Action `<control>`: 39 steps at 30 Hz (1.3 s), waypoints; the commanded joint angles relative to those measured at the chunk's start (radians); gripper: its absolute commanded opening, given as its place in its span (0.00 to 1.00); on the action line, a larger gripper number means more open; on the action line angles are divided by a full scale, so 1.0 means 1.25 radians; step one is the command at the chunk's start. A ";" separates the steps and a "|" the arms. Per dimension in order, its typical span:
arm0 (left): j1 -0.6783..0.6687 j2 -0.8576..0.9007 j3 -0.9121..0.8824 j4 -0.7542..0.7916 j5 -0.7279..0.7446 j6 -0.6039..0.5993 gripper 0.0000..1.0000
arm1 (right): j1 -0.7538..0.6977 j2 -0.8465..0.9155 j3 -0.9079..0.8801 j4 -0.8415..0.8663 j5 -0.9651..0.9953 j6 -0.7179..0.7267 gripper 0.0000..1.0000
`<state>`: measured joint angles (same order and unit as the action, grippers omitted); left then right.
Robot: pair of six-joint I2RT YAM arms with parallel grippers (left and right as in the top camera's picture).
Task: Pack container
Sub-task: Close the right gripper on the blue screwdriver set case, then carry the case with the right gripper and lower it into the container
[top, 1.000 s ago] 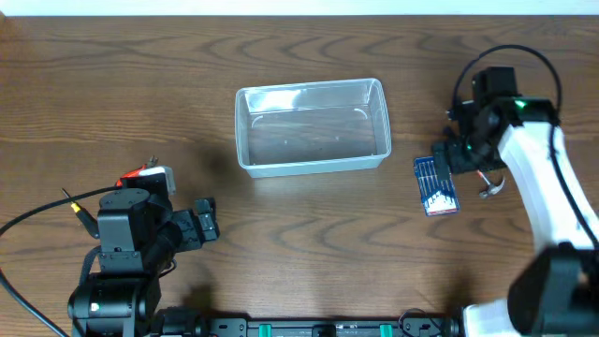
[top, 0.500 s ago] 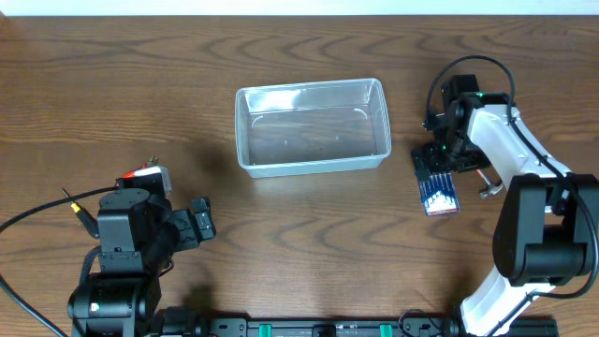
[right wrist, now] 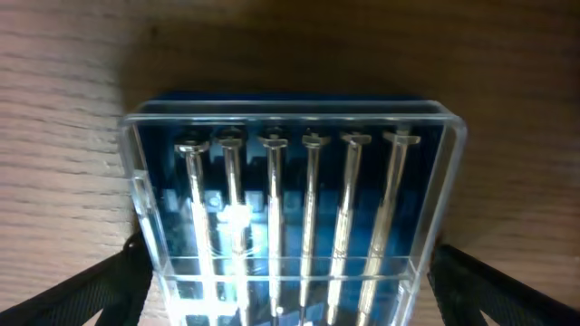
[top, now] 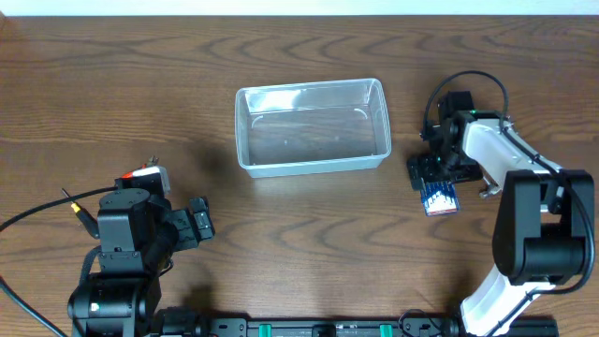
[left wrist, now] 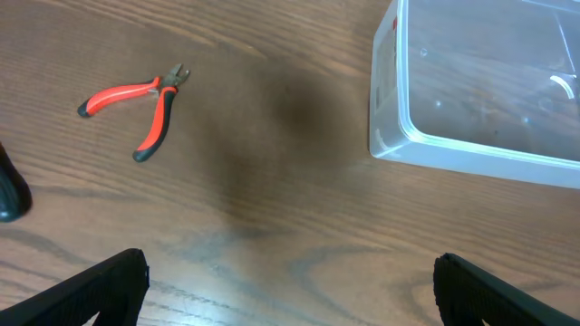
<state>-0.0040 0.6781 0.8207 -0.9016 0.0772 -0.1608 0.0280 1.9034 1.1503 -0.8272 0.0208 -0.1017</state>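
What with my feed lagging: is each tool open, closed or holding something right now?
Left tool: open, holding nothing.
Right tool: open, straddling the clear screwdriver case, not yet closed on it.

Clear container at centre, right pincer over blue case

A robotics lab: a wood-grain desk carries two robot arms, red pliers left of the clear container, cased screwdrivers right of it.
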 commanded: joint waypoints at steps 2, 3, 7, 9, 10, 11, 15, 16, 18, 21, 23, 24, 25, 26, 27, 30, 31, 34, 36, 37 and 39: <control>-0.003 0.000 0.018 -0.002 -0.009 -0.007 0.98 | 0.000 0.023 -0.067 0.048 0.010 0.020 0.99; -0.003 0.000 0.018 -0.002 -0.009 -0.007 0.99 | 0.000 0.023 -0.071 0.056 0.010 0.026 0.99; -0.003 0.000 0.018 -0.003 -0.009 -0.008 0.98 | 0.000 0.023 -0.080 0.073 0.010 0.046 0.99; -0.003 0.000 0.018 -0.002 -0.009 -0.007 0.99 | 0.000 0.023 -0.080 0.073 0.010 0.045 0.99; -0.003 0.000 0.018 -0.002 -0.009 -0.007 0.98 | 0.000 0.023 -0.080 0.073 0.010 0.045 0.99; -0.003 0.000 0.018 -0.002 -0.009 -0.007 0.98 | 0.000 0.023 -0.080 0.073 0.010 0.045 0.99; -0.003 0.000 0.018 -0.002 -0.009 -0.007 0.98 | 0.000 0.023 -0.080 0.073 0.010 0.045 0.94; -0.003 0.000 0.018 -0.002 -0.009 -0.007 0.98 | 0.000 0.023 -0.080 0.073 0.010 0.045 0.93; -0.003 0.000 0.018 -0.003 -0.009 -0.007 0.98 | 0.000 0.023 -0.080 0.073 0.010 0.045 0.91; -0.003 0.000 0.018 -0.002 -0.009 -0.007 0.98 | 0.000 0.023 -0.080 0.073 0.010 0.045 0.83; -0.003 0.000 0.018 -0.002 -0.009 -0.007 0.98 | 0.000 0.023 -0.080 0.073 0.010 0.045 0.80; -0.003 0.000 0.018 -0.002 -0.009 -0.007 0.98 | 0.000 0.023 -0.080 0.073 0.010 0.045 0.78; -0.003 0.000 0.018 -0.002 -0.009 -0.007 0.98 | 0.000 0.023 -0.080 0.073 0.010 0.045 0.75; -0.003 0.000 0.018 -0.002 -0.009 -0.007 0.98 | 0.000 0.023 -0.080 0.073 0.010 0.045 0.72; -0.003 0.000 0.018 -0.002 -0.009 -0.007 0.98 | 0.000 0.023 -0.080 0.073 0.010 0.045 0.69; -0.003 0.000 0.018 -0.003 -0.009 -0.007 0.98 | 0.000 0.023 -0.080 0.073 0.010 0.045 0.67; -0.003 0.000 0.018 -0.002 -0.009 -0.007 0.98 | 0.000 0.023 -0.080 0.073 0.010 0.045 0.67; -0.003 0.000 0.018 -0.002 -0.009 -0.007 0.98 | 0.000 0.023 -0.080 0.072 0.010 0.045 0.67; -0.003 0.000 0.018 -0.003 -0.009 -0.007 0.98 | 0.000 0.023 -0.080 0.072 0.010 0.045 0.64; -0.003 0.000 0.018 -0.003 -0.009 -0.007 0.98 | 0.000 0.023 -0.080 0.072 0.010 0.045 0.63; -0.003 0.000 0.018 -0.003 -0.009 -0.007 0.98 | 0.000 0.023 -0.080 0.073 0.010 0.045 0.59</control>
<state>-0.0040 0.6781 0.8207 -0.9020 0.0746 -0.1612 0.0284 1.8687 1.0985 -0.7391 0.0078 -0.0540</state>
